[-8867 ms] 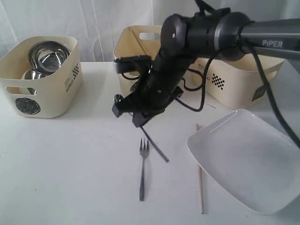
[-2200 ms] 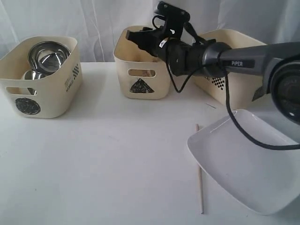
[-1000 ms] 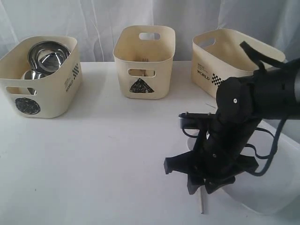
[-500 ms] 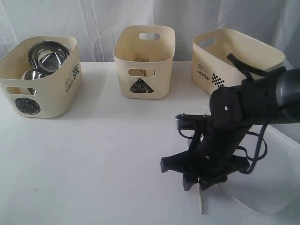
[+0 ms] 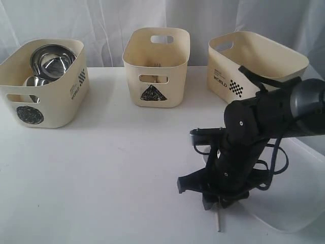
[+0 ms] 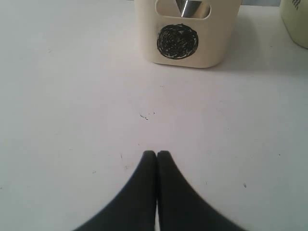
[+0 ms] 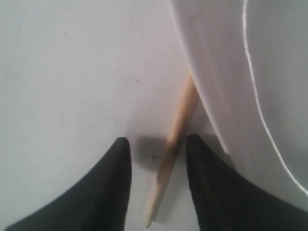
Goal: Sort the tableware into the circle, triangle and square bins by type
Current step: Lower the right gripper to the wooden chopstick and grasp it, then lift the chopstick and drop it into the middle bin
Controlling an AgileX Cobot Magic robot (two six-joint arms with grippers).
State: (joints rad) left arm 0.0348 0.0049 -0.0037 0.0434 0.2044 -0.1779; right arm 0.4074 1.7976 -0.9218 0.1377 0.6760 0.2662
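Exterior view first, from the left: the circle bin (image 5: 56, 101) already holds a steel bowl (image 5: 51, 61) and other steel pieces, and nothing there has moved. The left pincer (image 6: 157, 156) shows only in the left wrist view, its fingers pressed together on nothing, high over the bare table (image 5: 101, 178) and facing that bin.

At the middle stands the triangle bin (image 5: 155, 76). Seconds ago the right arm reached over it, and the fork that lay on the table before that is gone from the table, so the cutlery is likely almost sorted.

To the right, the right pincer (image 5: 219, 201) has swung away from that bin and come down over the last chopstick (image 5: 218, 222). In the right wrist view it stands narrowly apart (image 7: 156, 142), one finger on each side of the chopstick (image 7: 175, 130), not yet closed. The chopstick lies flat on the table, touching the edge of the plate (image 7: 269, 72). The plate's rim may crowd the nearer finger.

The square bin (image 5: 244, 71) looks empty, so the plate is left for it.
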